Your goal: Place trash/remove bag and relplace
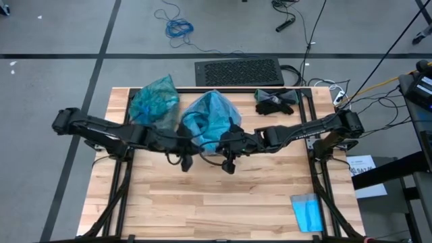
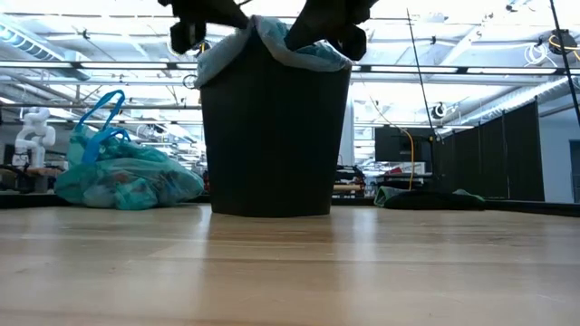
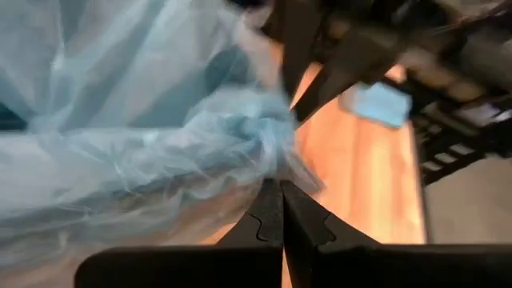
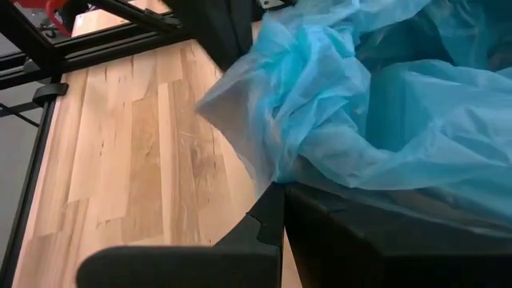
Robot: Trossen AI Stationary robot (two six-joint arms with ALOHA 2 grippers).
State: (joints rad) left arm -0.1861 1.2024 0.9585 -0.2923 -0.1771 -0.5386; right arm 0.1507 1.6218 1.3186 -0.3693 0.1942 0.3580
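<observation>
while the high view only shows me both arms meeting over the sky-blue bag (image 1: 210,116) at the table's (image 1: 223,196) far middle, the low view reveals the black bin (image 2: 275,136) it lines. my left gripper (image 3: 280,210) is pinched closed on the liner's edge; my right gripper (image 4: 282,206) is closed on its rim too. the tied teal bag (image 1: 154,100) sits just left of the bin, black gloves (image 1: 275,101) to the right, a blue cloth (image 1: 308,212) near the front corner.
</observation>
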